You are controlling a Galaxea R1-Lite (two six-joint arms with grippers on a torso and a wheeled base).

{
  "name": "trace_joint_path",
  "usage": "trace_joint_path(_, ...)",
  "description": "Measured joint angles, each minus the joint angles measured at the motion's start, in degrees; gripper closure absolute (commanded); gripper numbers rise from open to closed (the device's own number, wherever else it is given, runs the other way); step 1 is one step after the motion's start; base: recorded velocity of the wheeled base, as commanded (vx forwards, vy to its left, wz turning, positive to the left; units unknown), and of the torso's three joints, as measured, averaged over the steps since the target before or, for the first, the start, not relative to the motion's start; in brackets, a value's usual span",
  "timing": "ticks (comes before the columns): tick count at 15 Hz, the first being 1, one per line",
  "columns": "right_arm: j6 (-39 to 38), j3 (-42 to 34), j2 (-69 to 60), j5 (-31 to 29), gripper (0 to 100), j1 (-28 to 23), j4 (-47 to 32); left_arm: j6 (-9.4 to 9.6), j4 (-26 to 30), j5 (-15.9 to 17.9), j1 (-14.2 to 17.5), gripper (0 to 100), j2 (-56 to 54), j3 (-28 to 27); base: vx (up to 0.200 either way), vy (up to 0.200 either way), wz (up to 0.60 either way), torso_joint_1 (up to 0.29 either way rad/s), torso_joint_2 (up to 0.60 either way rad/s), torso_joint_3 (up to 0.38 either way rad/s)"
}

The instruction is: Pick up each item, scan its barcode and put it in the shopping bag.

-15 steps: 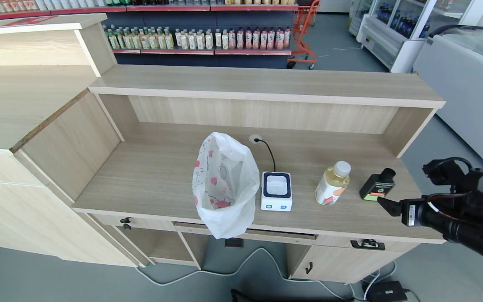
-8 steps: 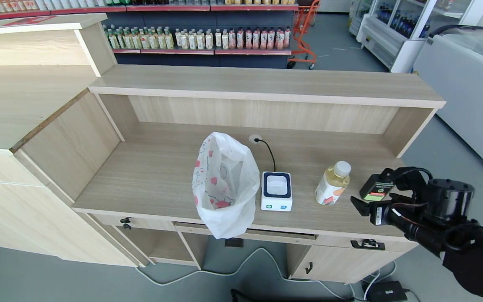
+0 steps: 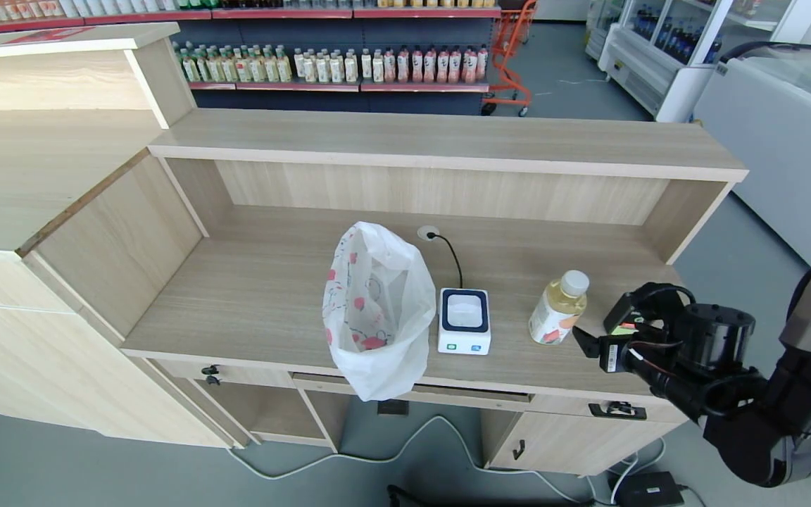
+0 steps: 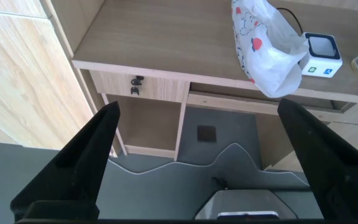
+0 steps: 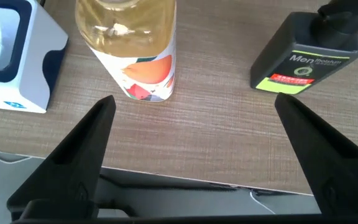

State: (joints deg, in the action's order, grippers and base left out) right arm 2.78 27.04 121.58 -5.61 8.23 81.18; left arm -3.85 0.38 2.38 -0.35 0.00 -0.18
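My right gripper (image 3: 597, 325) sits spread wide at lower right; I'd centre it on, probably, the juice bottle (image 3: 558, 310) before squeezing.

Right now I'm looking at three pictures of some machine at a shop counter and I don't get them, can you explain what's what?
It is a two-armed robot on wheels. The wide picture comes from a camera on its head, looking down at a wooden counter. The other two come from cameras on its wrists; the dark wedges at their sides are gripper fingers. On the counter are a white shopping bag, a small white scanner, a clear bottle of yellowish drink and a dark bottle. The right gripper is open, by the counter's edge near the two bottles. The left gripper is open too, away from the counter, facing its front. Neither holds anything.
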Motion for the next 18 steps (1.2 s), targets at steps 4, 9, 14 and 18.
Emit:
trace_joint_path(4,-1.0,5.9,3.2,-0.1,0,1.2,-0.1,0.00,0.0,0.0,0.0,0,0.0,0.0,0.000,0.000,0.00,0.000,0.00,0.000)
trace_joint_path(9,-1.0,12.7,7.5,-2.2,0,3.1,0.0,0.00,0.0,0.0,0.0,0,0.0,0.0,0.000,0.000,0.00,0.000,0.00,0.000)
trace_joint_path(14,-0.9,17.4,11.4,-2.7,0,4.4,0.0,0.00,0.0,0.0,0.0,0,0.0,0.0,0.000,0.000,0.00,0.000,0.00,0.000)
trace_joint_path(18,-1.0,21.7,14.5,-2.7,0,4.5,0.0,0.00,0.0,0.0,0.0,0,0.0,0.0,0.000,0.000,0.00,0.000,0.00,0.000)
